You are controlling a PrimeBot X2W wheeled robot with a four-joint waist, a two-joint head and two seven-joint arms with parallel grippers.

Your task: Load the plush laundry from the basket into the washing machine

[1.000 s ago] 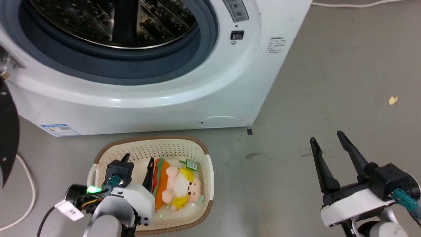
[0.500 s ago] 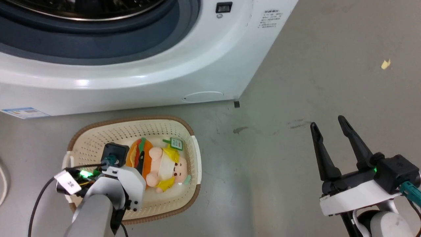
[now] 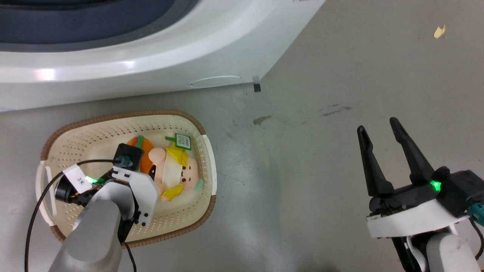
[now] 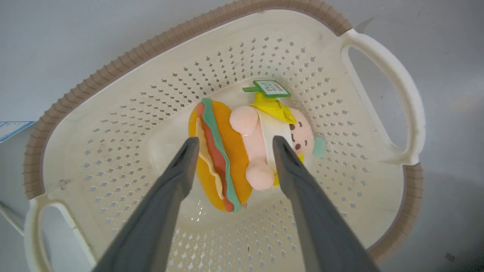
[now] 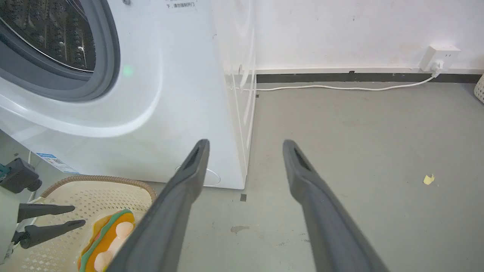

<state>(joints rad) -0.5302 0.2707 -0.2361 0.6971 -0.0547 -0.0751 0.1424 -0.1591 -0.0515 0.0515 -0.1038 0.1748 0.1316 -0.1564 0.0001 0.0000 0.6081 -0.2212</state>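
Observation:
The plush laundry (image 4: 227, 151), a pink pig doll in yellow with a hamburger on its back and a green tag, lies on the floor of the cream basket (image 4: 113, 68). My left gripper (image 4: 234, 140) hangs open just above it, one finger over the burger and one over the belly, not gripping. In the right wrist view the left gripper (image 5: 77, 216) points at the plush laundry (image 5: 109, 238) from the left. From the head I see the left wrist (image 3: 132, 181) over the basket (image 3: 124, 114) beside the plush laundry (image 3: 177, 170). My right gripper (image 3: 377, 124) stands open over bare floor. The washing machine (image 3: 151, 68) stands behind the basket.
The washer's open steel drum (image 5: 49, 34) shows above the basket (image 5: 98, 177). A white cable (image 5: 340, 88) runs along the wall to a socket (image 5: 438, 53). A yellow scrap (image 3: 438, 32) and a dark stain (image 3: 261, 120) mark the grey floor.
The head camera has tilted down, so the washer slid up the picture. My left gripper has sunk lower over the toy, its fingers now hidden under the wrist. The right gripper stays open.

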